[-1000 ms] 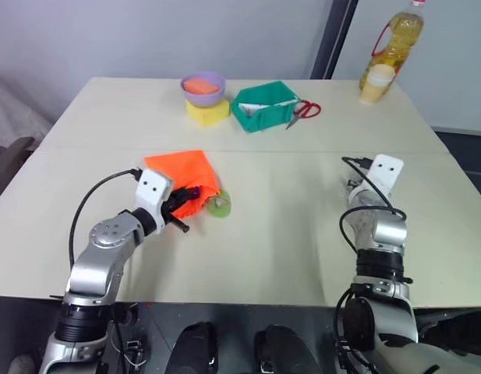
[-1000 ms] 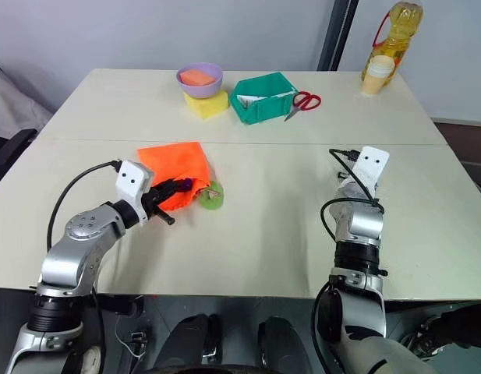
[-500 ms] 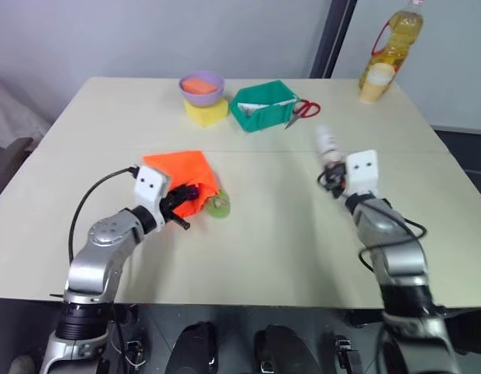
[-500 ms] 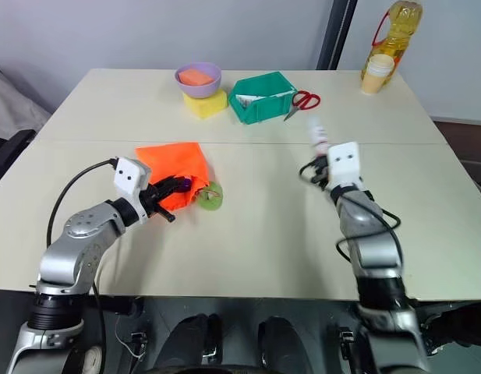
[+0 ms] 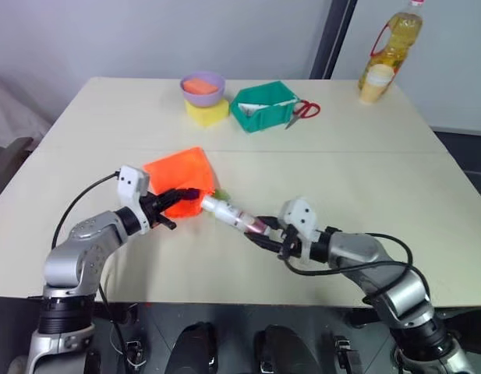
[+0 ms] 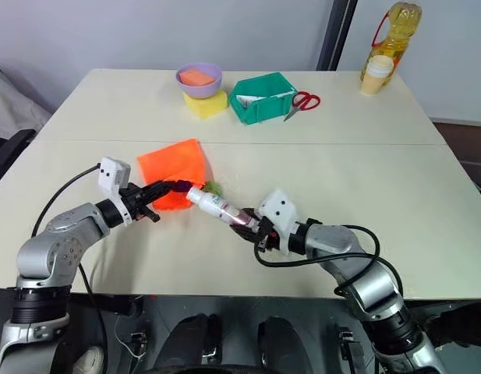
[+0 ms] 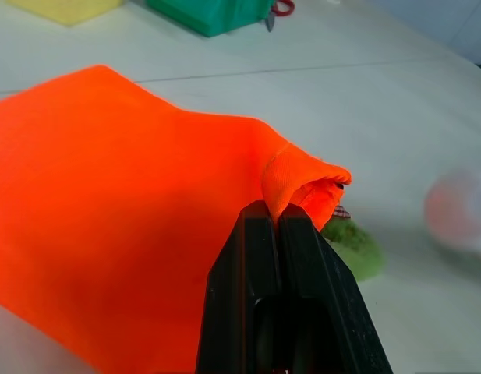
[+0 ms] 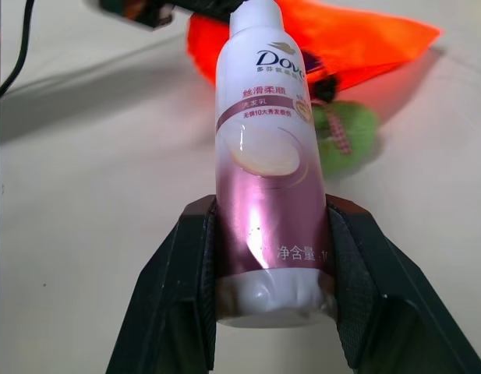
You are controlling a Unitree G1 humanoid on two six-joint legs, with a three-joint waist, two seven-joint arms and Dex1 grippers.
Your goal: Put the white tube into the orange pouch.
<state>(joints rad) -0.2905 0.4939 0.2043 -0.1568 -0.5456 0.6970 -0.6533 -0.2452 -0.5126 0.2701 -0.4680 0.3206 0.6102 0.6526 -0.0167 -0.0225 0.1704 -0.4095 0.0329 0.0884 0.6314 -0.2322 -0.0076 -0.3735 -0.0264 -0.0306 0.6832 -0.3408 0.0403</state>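
A: Holding the orange pouch [image 5: 180, 175] by its rim, the left gripper [image 7: 281, 226] has its fingers pressed together on a fold of fabric at the mouth, lifting that edge off the worktop [image 5: 357, 167].

B: And the white tube [image 6: 215, 206]?

A: Clamped by its purple end between the right gripper's [image 8: 273, 269] fingers, which sit narrow around it. It lies nearly level, its other end aimed at the pouch mouth and just beside it, above the green tag [image 8: 351, 132].

B: So the step is the insertion. What makes it go well?

A: I'd say alignment first. The opening looks small and partly collapsed, so the tube's leading end should meet the gap under the lifted fold, not the fabric beside it. The left arm should keep the rim raised and taut.

B: Risks?

A: Pushing against cloth would likely shove the whole pouch along. The black cord [image 8: 324, 84] near the mouth might also snag. Slide in slowly, release only once most of the tube is inside.
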